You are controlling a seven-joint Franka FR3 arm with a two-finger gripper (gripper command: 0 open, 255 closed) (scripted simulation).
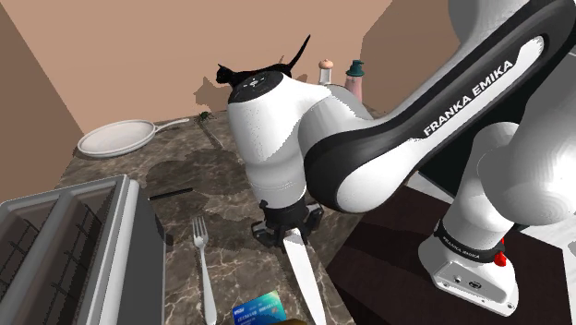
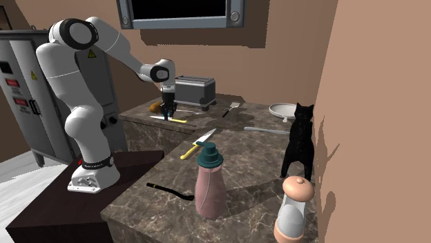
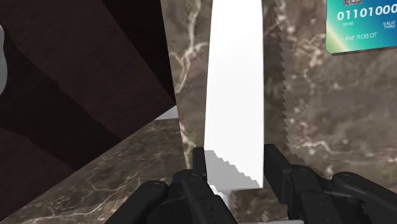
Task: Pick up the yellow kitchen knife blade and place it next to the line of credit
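Arm [image 1: 369,157] bent low over counter [image 1: 222,185], wrist pointing straight down. Gripper [image 3: 234,168] jaws narrow, clasping knife [image 3: 234,95] blade base. Knife just beside card [image 3: 362,25].

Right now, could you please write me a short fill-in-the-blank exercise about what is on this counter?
1. The gripper clasps a knife whose blade is ____.
2. The card near the blade reads "I AM ____".
3. Between the toaster and the knife lies a pronged ____.
Missing words: white; ROBOT; fork.
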